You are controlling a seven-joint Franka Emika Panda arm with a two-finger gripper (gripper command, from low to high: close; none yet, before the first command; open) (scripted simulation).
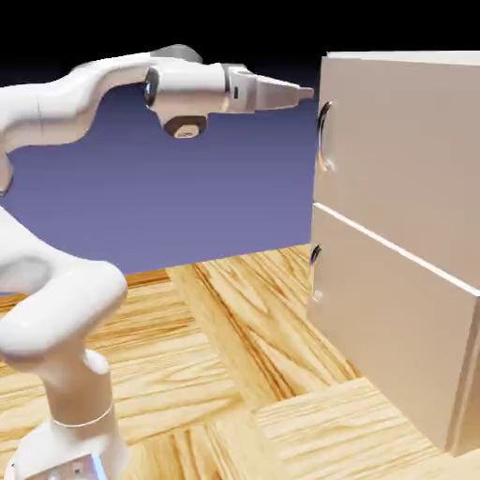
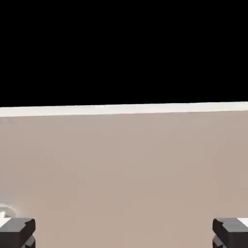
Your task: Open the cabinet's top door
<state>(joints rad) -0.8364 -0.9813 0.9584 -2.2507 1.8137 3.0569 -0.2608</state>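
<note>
The beige cabinet [image 1: 403, 234] stands at the exterior view's right. Its top door [image 1: 403, 159] is the taller upper panel, shut flush, with a dark curved handle [image 1: 323, 136] near its left edge. My gripper [image 1: 305, 93] points horizontally at the door's upper left corner, just short of it and slightly above the handle. In the hand view the door's beige face [image 2: 124, 174] fills the lower half, with its pale top edge above. Both grey fingertips [image 2: 19, 231] sit far apart at the bottom corners, open, with nothing between them.
A shorter lower panel [image 1: 394, 328] with its own small handle [image 1: 316, 262] sits under the top door. The cabinet rests on a wooden floor [image 1: 234, 356]. My white arm [image 1: 66, 309] rises at the lower left.
</note>
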